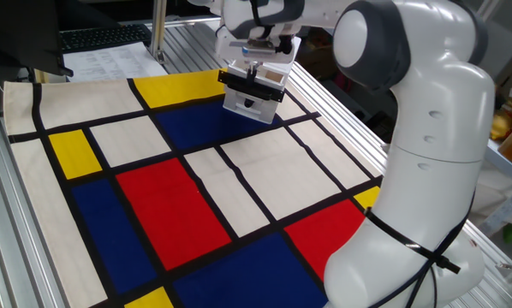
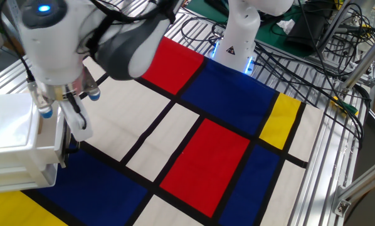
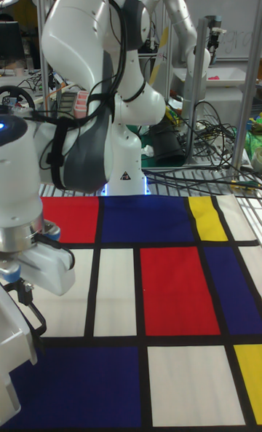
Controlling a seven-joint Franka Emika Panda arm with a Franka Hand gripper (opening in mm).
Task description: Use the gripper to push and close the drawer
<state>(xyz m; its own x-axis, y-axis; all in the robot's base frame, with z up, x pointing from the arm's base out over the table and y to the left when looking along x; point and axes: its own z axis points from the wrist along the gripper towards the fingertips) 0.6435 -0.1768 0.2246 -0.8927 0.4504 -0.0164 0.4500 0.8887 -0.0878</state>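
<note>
The drawer (image 1: 249,101) is a small white box with a black top strip, standing at the far end of the patterned cloth on a blue patch. The gripper (image 1: 257,72) hangs right over its top edge. In the other fixed view the drawer (image 2: 17,145) fills the left edge. The gripper (image 2: 73,120) sits just in front of its face, dark fingers (image 2: 76,113) close together and holding nothing. In the tall fixed view the gripper (image 3: 30,309) is low on the left, beside the drawer (image 3: 10,374). The knob is hidden.
The cloth (image 1: 196,184) of red, blue, yellow and white blocks covers the table. The arm's big white body (image 1: 427,171) stands at the right. Papers and a keyboard (image 1: 102,38) lie beyond the cloth. Cables (image 2: 300,44) and the arm's base (image 2: 237,37) lie at the far side.
</note>
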